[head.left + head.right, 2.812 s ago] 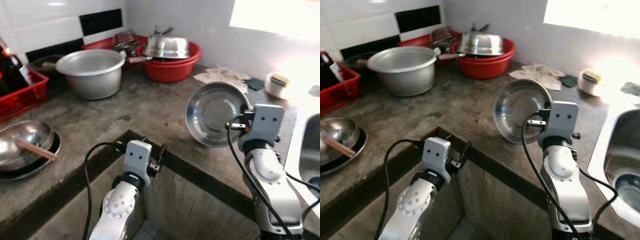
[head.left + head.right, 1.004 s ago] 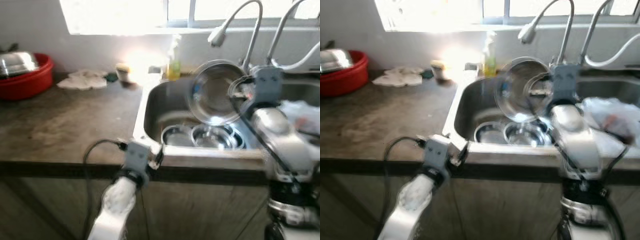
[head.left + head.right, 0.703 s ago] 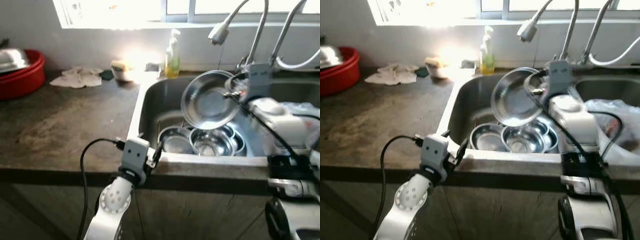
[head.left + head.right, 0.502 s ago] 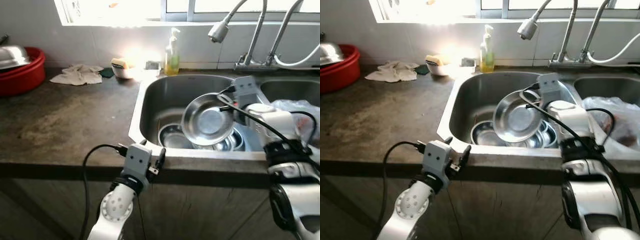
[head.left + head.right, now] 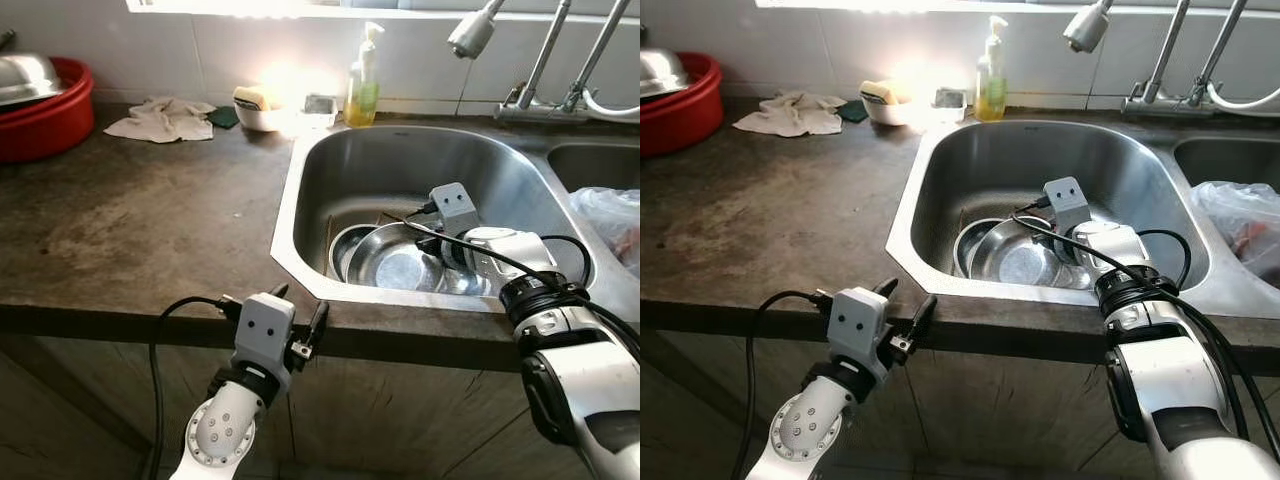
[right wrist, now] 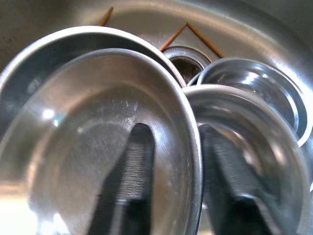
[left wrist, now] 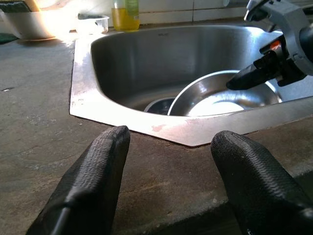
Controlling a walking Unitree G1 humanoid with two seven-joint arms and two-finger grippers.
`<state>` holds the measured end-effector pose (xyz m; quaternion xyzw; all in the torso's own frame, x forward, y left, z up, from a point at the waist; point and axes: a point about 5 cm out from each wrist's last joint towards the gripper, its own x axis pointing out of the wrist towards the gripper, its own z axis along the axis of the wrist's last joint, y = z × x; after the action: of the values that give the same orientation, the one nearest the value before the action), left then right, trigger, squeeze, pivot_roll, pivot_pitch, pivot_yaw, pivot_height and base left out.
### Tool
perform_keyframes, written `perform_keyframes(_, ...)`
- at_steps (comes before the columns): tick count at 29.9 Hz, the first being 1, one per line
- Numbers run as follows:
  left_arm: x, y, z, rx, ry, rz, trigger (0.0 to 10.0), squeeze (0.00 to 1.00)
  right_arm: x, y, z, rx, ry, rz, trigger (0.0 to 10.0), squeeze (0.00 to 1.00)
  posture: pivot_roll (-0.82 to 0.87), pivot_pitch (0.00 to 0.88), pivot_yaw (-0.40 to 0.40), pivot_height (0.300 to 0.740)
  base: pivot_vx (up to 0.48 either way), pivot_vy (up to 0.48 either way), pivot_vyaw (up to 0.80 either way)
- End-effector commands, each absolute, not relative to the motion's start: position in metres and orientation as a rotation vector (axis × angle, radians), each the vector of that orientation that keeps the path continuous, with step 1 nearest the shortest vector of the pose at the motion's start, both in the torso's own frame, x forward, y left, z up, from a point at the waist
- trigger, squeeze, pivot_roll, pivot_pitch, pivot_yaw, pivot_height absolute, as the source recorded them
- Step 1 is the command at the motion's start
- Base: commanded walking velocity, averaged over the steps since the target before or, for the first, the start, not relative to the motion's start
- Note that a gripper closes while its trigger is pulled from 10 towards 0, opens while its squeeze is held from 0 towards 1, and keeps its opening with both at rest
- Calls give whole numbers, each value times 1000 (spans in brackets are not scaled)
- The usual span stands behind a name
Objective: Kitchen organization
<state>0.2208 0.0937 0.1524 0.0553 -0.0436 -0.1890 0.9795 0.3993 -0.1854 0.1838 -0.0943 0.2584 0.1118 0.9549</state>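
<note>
Releasing shallow round steel bowl (image 5: pixel 400 262) onto steel bowls stacked in stainless sink (image 5: pixel 330 170), right gripper (image 6: pixel 168 166) open around its rim at three o'clock. Left gripper (image 7: pixel 168 142) hovering spread over worktop (image 5: pixel 130 220).

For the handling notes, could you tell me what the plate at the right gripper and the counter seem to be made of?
Plate: likely stainless steel, polished; it mirrors light and the right gripper fingers open around its rim. Counter: seemingly bare concrete or stone, matte, mottled grey.

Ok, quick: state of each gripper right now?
Left gripper: open, holding nothing.
Right gripper: open around the round shiny steel bowl's rim.
</note>
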Motion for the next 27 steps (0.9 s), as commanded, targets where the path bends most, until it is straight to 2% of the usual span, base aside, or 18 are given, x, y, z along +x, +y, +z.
perform_keyframes(1, 218, 93, 147, 114, -47, -383, 10000, 0, 403, -188, 192, -174, 483, 212, 10000, 1000, 134, 187, -44, 740, 0, 0, 0)
perform_keyframes(5, 219, 94, 148, 115, -44, -380, 10000, 0, 405, -191, 199, -149, 413, 188, 10000, 1000, 133, 182, -43, 740, 0, 0, 0)
perform_keyframes(6, 220, 95, 148, 117, -46, -376, 10000, 0, 405, -192, 202, -139, 374, 174, 10000, 529, 131, 177, -42, 740, 0, 0, 0)
perform_keyframes(9, 222, 95, 148, 122, -46, -373, 10000, 0, 403, -191, 203, -119, 367, 183, 10000, 529, 131, 177, -42, 740, 0, 0, 0)
perform_keyframes(10, 224, 96, 148, 123, -47, -370, 10000, 0, 403, -192, 206, -131, 333, 168, 10000, 0, 124, 163, -37, 740, 0, 0, 0)
perform_keyframes(15, 229, 97, 147, 126, -46, -365, 10000, 0, 396, -195, 219, -148, 187, 118, 10000, 0, 116, 148, -33, 740, 0, 0, 0)
perform_keyframes(22, 238, 98, 147, 135, -65, -358, 10000, 0, 361, -186, 239, -142, -52, 32, 10000, 0, 99, 98, -19, 740, 0, 0, 0)
perform_keyframes(27, 242, 99, 145, 142, -71, -362, 10000, 0, 312, -166, 233, -209, -208, 74, 10000, 0, 77, 53, -10, 740, 0, 0, 0)
